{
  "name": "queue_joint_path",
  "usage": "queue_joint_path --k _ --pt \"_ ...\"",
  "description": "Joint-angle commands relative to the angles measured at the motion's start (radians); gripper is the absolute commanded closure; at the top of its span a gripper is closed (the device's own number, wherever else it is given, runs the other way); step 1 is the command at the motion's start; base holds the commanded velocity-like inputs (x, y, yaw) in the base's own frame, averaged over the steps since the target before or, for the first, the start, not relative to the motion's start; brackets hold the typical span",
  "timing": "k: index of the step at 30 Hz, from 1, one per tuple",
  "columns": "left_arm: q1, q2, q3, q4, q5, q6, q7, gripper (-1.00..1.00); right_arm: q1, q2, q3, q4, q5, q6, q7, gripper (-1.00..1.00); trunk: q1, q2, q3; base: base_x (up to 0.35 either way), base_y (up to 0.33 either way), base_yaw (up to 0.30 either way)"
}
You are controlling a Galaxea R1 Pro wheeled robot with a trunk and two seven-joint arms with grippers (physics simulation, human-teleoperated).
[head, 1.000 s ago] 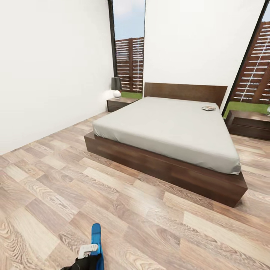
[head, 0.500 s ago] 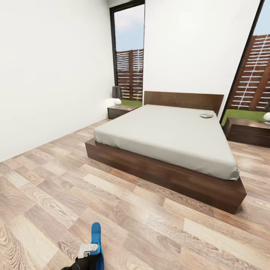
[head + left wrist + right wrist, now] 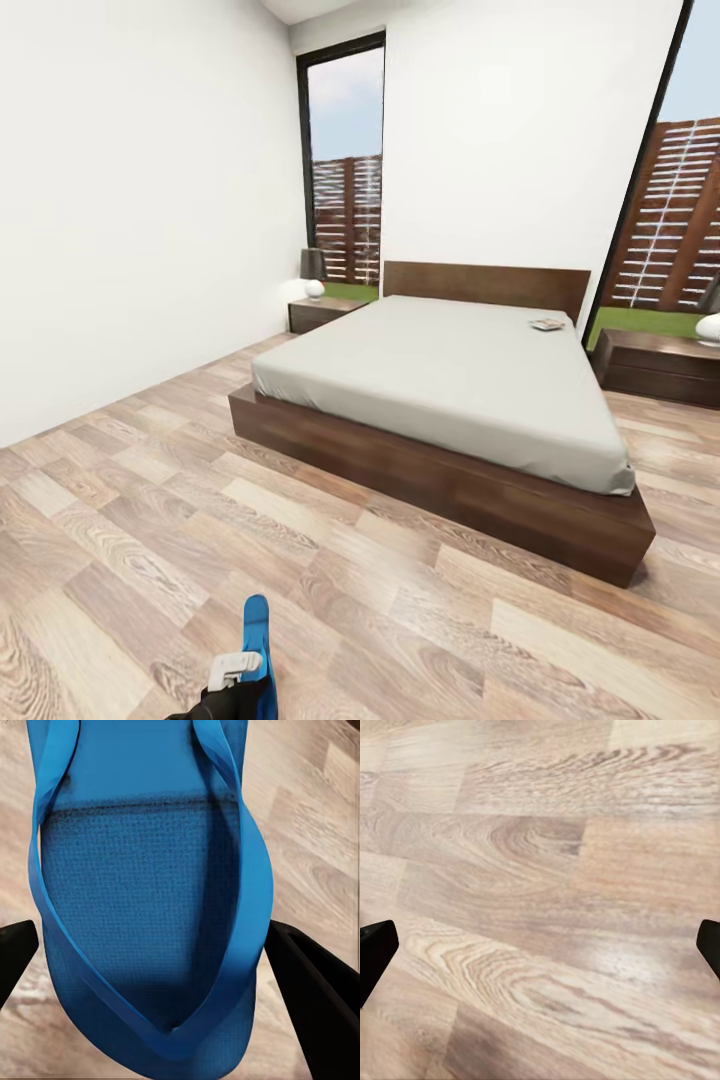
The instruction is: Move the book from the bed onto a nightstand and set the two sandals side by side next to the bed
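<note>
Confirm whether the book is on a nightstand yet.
No, the book lies on the bed near the headboard, apart from both nightstands.

- A bright blue, flat, thin-soled sandal (image 3: 142, 915) with a textured footbed is lying between the left gripper (image 3: 154, 967)'s two black fingers (image 3: 319, 994).
- Its glossy blue V-shaped straps are meeting near the rounded end closest to the camera.
- Each finger is sitting at one sandal edge, the jaws closed on it.
- Pale brown wood-plank floor (image 3: 315, 832) is showing behind it.
</note>
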Motion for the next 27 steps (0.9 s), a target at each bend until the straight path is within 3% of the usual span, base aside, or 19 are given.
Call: queue_joint_path --k 1,17,27 --pt "-0.001 0.0 0.003 0.003 0.005 0.0 -0.006 1.0 0.0 0.001 -0.003 0.0 -0.009 0.01 0.004 -1.0 -0.004 0.007 0.002 0.0 0.0 0.0" --pt "0.0 0.0 0.003 0.004 0.005 0.0 -0.006 1.0 0.0 0.001 -0.003 0.0 -0.009 0.01 0.004 -1.0 -0.065 0.119 0.052 0.0 0.0 0.0" --pt "-0.001 0.0 0.003 0.005 0.005 0.0 -0.007 1.0 0.0 0.0 -0.003 0.0 -0.009 0.011 0.004 -1.0 -0.065 0.119 0.046 0.0 0.0 0.0"
